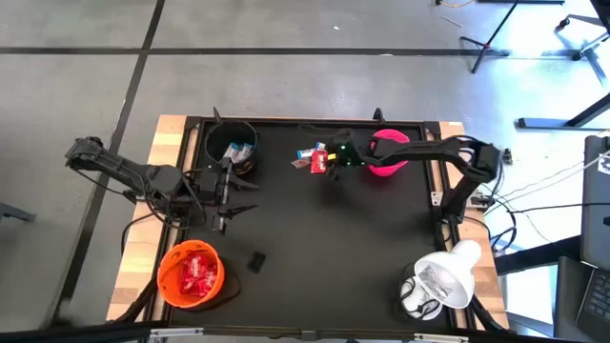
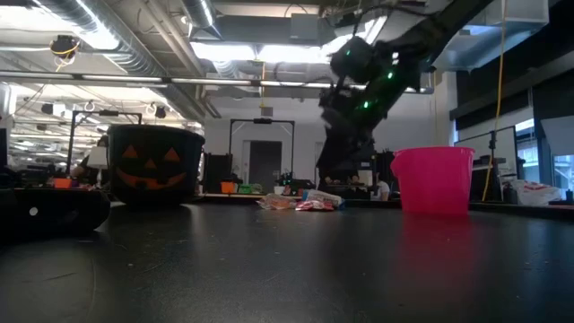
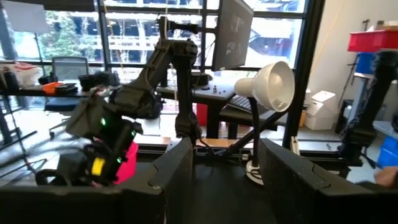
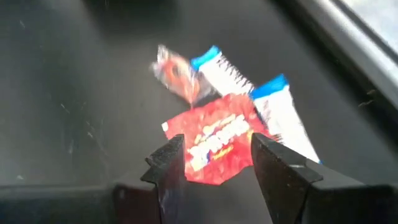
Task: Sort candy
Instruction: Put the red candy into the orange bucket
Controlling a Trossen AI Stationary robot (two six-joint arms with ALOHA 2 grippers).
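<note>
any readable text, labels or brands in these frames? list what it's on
None can be read.
Red candy wrapper beneath the open right pincer: pale lettering, too blurred to read.
Blue-and-white wrappers: dark marks, too blurred to read.
Black bowl: an orange pumpkin face, no words.
Pink bowl, orange bowl, lamp: no text visible.
</note>
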